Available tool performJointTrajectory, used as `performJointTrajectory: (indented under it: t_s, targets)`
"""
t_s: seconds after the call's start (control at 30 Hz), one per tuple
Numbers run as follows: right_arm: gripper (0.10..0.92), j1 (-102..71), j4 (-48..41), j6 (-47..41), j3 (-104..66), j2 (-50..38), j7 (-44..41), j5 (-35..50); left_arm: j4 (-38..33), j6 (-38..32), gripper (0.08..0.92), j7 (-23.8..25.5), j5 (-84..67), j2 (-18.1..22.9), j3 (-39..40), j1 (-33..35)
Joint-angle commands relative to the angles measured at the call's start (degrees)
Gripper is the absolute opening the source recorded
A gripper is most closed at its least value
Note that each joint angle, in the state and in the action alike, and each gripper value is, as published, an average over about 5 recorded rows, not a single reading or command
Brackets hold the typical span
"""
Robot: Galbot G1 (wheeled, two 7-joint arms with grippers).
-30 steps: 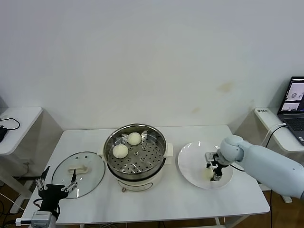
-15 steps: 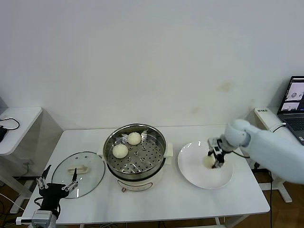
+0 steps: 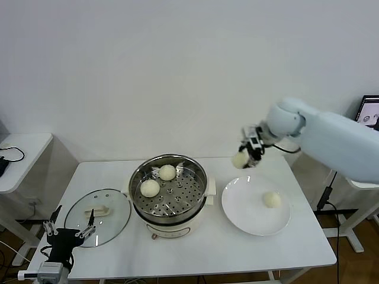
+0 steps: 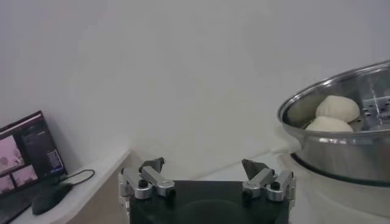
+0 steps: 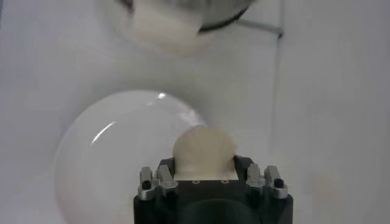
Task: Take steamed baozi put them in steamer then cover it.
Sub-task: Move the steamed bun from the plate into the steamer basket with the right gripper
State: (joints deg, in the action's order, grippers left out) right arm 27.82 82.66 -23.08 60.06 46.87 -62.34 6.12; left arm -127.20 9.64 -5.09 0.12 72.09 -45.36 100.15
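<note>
The right tool [image 3: 247, 154] pinches a baozi [image 3: 239, 160] lifted above the plate [image 3: 240, 207] — high enough to clear the steamer [image 3: 169, 188] rim; left tool [image 3: 70, 232] waits spread beside the tabletop.

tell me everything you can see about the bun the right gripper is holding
The held baozi is a small, smooth, round off-white bun, clamped between the fingers of the right gripper. It hangs in the air above the table, between the steamer and the white plate, touching only the gripper. In the right wrist view it sits between the fingers, above the plate.
</note>
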Motion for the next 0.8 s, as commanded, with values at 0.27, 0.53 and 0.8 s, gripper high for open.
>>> performJointTrajectory:
  t_s: [0.27, 0.53, 0.8]
  targets:
    - [0.611, 8.4, 1.3, 6.7, 7.6, 20.8, 3.3, 9.9, -0.6, -0.3, 0.823, 0.0, -0.1, 1.1, -1.8, 1.1]
    - [0.611, 4.7, 1.0, 13.9, 12.2, 26.8, 5.6, 2.1, -0.7, -0.8, 0.823, -0.2, -0.2, 2.1, -2.5, 1.5]
    - [0.611, 1.8, 1.5, 19.5, 14.5, 28.1, 6.6, -5.3, -1.4, -0.8, 0.823, -0.2, -0.3, 2.6, -2.9, 1.6]
